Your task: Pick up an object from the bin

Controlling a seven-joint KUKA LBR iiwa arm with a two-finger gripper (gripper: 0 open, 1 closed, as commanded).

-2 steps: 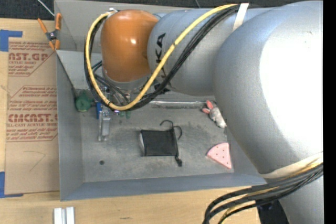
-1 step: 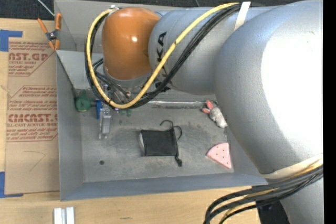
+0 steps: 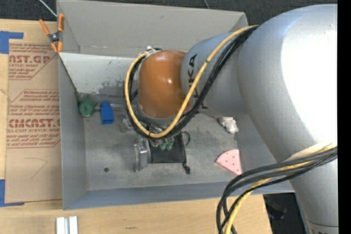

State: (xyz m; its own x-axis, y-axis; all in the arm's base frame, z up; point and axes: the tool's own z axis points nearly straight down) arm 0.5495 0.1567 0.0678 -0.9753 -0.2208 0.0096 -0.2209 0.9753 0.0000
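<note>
Black flat piece (image 3: 167,155) lies on the floor of the grey bin (image 3: 72,145), about midway along the near wall and a little in from it. Whether it is a loose thing or belongs to the robot cannot be told. The claw (image 3: 142,156) is down at the floor, just beside this piece on its left, with a metal part showing there; whether it is released, clenched or grasping anything cannot be told, since the wrist covers most of it.

Above the claw sits the rounded orange cover (image 3: 159,85) of the wrist, ringed by yellow and black cables (image 3: 130,97). The silver arm (image 3: 285,90) reaches in over the bin's right wall.

Four small things lie apart from the claw:
- a green round thing (image 3: 86,107) close to the left wall, toward the far-left corner;
- a blue block (image 3: 106,113) just beside it on its right;
- a small white scrap (image 3: 229,125) toward the right wall, at the edge of the arm;
- a pink wedge (image 3: 229,161) with small dots near the near-right corner – well apart from the black flat piece.
</note>
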